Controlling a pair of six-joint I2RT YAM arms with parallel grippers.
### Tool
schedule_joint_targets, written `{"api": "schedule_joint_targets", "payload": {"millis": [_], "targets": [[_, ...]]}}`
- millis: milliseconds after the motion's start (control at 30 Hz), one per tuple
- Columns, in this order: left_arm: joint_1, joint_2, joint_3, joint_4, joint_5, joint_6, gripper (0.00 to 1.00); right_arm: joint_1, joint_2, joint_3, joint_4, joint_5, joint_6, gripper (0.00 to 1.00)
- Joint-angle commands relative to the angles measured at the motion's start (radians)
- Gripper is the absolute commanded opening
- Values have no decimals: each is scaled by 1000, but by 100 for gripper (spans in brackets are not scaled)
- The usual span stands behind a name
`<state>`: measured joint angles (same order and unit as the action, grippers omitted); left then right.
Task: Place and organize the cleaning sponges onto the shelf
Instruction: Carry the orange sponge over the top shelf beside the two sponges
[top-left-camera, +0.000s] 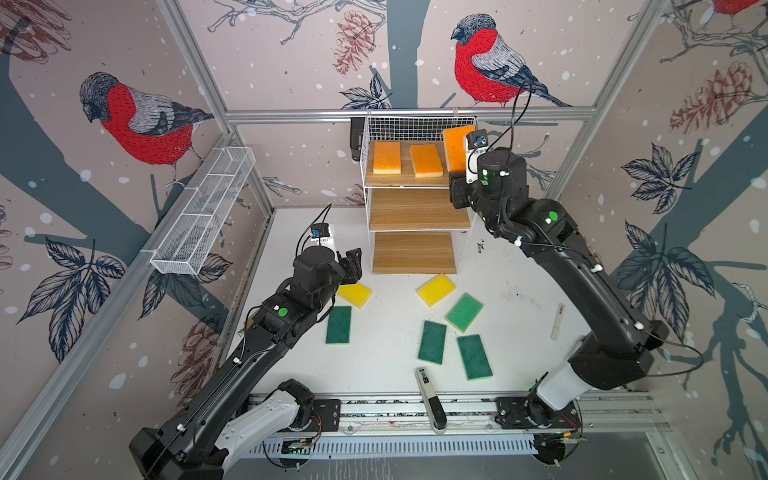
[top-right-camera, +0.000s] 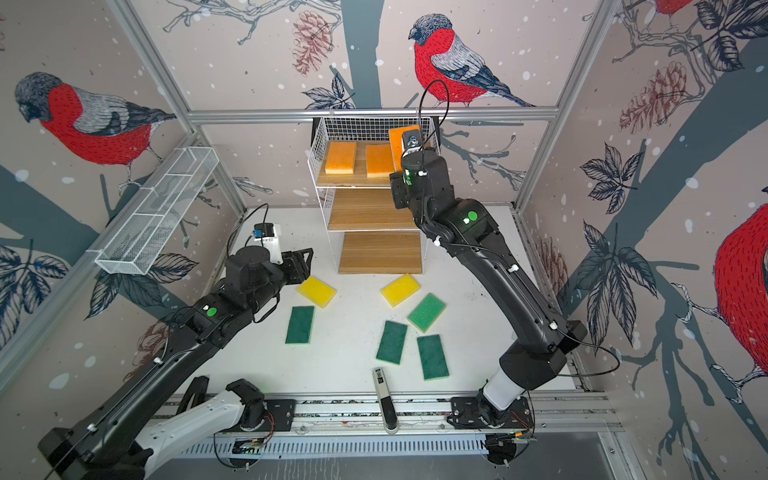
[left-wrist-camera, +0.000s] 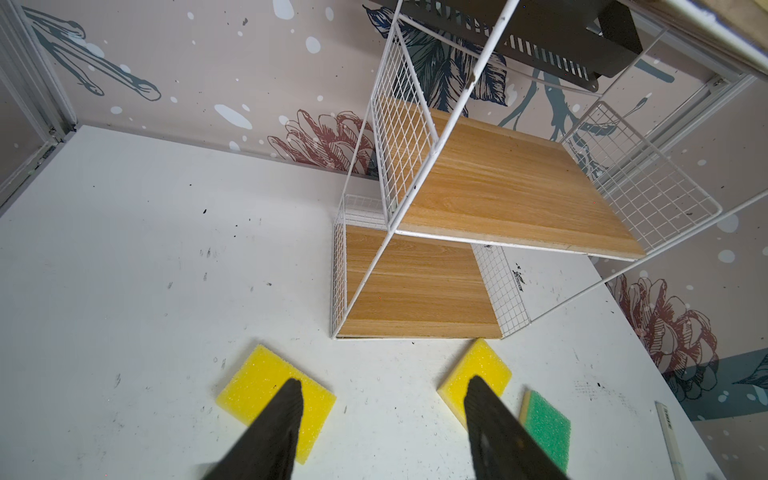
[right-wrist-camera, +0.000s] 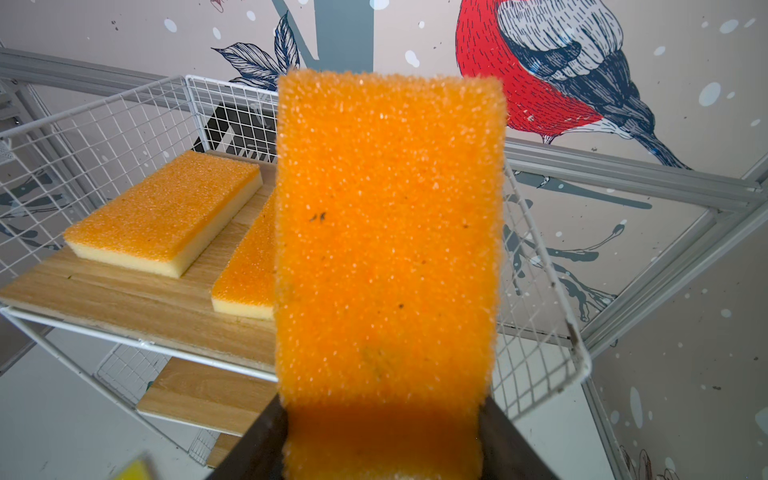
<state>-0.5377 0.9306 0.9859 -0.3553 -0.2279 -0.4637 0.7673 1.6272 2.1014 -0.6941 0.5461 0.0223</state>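
Note:
The shelf (top-left-camera: 417, 210) stands at the back of the table, with two orange sponges (top-left-camera: 387, 158) (top-left-camera: 426, 161) lying flat on its top board. My right gripper (right-wrist-camera: 384, 415) is shut on a third orange sponge (right-wrist-camera: 388, 232), held upright over the right end of that top board (right-wrist-camera: 137, 299). Out on the white table lie two yellow sponges (top-left-camera: 354, 294) (top-left-camera: 436, 289) and several green ones (top-left-camera: 338, 324) (top-left-camera: 432, 342). My left gripper (left-wrist-camera: 384, 381) hovers open and empty above the table, to the left of the lowest board, near the left yellow sponge.
A slim white-and-black handheld device (top-left-camera: 430, 399) lies at the front edge by the rail. A small white stick (top-left-camera: 557, 321) rests on the right side of the table. A long white mesh trough (top-left-camera: 203, 212) hangs on the left wall frame.

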Motion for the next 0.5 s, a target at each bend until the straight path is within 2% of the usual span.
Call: {"api": "schedule_joint_targets", "payload": {"millis": [0, 467], "targets": [[4, -4, 3, 37, -15, 19, 63, -12, 19, 10, 57, -20, -16, 60], [22, 8, -20, 66, 3, 20, 63, -63, 62, 11, 88, -45, 38, 61]]}}
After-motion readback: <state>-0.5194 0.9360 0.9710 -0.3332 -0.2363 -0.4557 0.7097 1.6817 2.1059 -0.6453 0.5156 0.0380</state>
